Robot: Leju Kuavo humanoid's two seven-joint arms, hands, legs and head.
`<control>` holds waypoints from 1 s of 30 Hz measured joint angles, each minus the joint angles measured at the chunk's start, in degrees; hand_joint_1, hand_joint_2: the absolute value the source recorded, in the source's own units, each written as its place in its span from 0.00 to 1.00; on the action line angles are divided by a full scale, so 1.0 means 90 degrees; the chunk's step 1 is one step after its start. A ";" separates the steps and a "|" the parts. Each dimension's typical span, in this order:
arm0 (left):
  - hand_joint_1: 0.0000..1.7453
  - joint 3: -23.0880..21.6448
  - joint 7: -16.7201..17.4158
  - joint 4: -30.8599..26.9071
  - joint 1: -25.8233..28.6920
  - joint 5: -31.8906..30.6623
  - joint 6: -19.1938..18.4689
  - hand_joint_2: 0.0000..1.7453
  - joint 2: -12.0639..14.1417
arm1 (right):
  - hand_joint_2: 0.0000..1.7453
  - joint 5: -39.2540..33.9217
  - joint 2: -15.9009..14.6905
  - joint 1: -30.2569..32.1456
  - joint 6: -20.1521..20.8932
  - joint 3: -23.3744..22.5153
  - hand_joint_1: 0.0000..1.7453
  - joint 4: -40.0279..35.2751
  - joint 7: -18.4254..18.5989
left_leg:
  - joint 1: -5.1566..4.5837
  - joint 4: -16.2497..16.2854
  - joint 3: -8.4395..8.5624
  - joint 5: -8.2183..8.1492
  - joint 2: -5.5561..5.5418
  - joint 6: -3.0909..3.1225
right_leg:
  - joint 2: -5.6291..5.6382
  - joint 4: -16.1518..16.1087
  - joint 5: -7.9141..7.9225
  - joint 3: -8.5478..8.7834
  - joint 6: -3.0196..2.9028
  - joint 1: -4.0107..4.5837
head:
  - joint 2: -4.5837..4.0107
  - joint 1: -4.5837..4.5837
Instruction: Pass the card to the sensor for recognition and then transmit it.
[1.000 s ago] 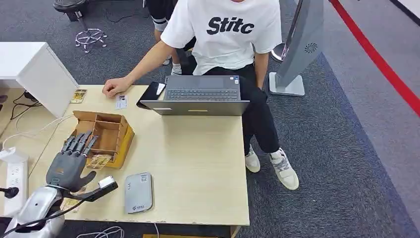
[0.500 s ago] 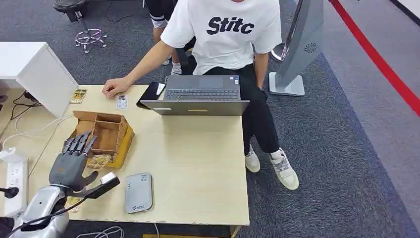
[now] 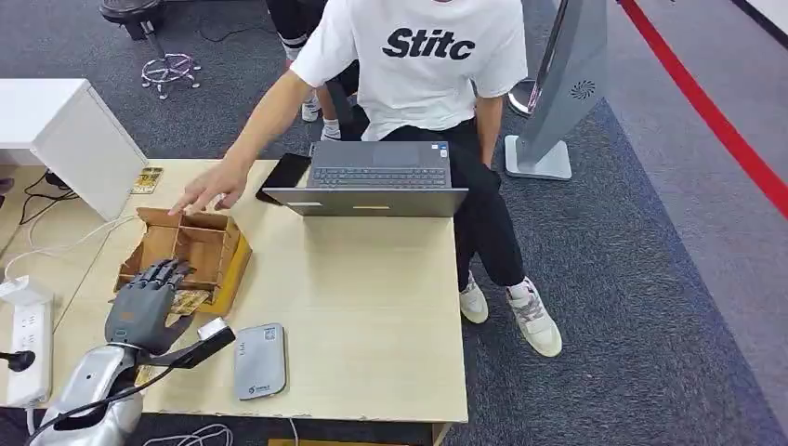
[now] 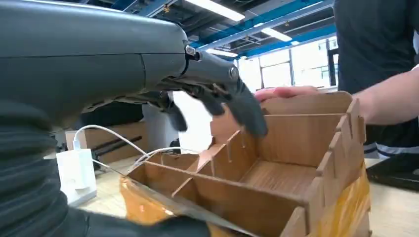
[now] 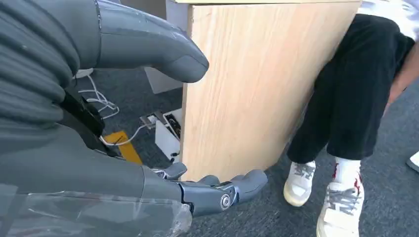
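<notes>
Left robot hand [image 3: 141, 305]: we see it at the near edge of the wooden divider box [image 3: 190, 251], fingers curled down over the box wall, nothing held.
Left wrist view: we see the fingers [image 4: 232, 96] bent above the box compartments [image 4: 276, 173], none touching a card.
Right robot hand [image 5: 207, 192]: we see it hanging beside the table's side panel [image 5: 257, 79], fingers loosely spread, holding nothing.
Card [image 3: 189, 301]: we make out a patterned card resting in the box's near compartment, next to the left robot hand.
Sensor [image 3: 259, 360]: grey reader flat near the table's front edge.
Person's hand [image 3: 206, 190]: over the box's far rim.
Laptop [image 3: 379, 178]: open, far side of the table.
</notes>
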 joint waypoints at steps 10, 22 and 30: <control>1.00 0.0044 -0.0019 0.0000 -0.0047 0.0102 0.0022 1.00 0.0000 | 1.00 -0.0002 0.0000 0.0002 0.0002 0.0000 0.00 0.0000 0.0000 | 0.0000 0.0000 0.0000 0.0000 0.0000 0.0000 | 0.0001 0.0000 0.0000 -0.0001 0.0000 0.0000 | 0.0000 0.0000; 1.00 0.0277 -0.0257 -0.1143 -0.0240 0.0675 -0.0087 1.00 -0.0022 | 1.00 -0.0061 0.0000 0.0064 -0.0005 0.0104 0.00 -0.0019 0.0056 | 0.0001 0.0000 -0.0001 0.0001 -0.0002 -0.0001 | -0.0002 0.0000 0.0000 0.0001 0.0000 0.0001 | 0.0000 0.0000; 1.00 0.0398 -0.0257 -0.2137 -0.0632 0.0940 -0.0299 1.00 -0.0005 | 1.00 -0.0063 0.0000 0.0070 -0.0012 0.0153 0.00 -0.0017 0.0039 | 0.0001 0.0000 0.0001 0.0002 -0.0002 -0.0001 | -0.0001 0.0002 0.0003 0.0001 -0.0003 0.0001 | 0.0000 0.0000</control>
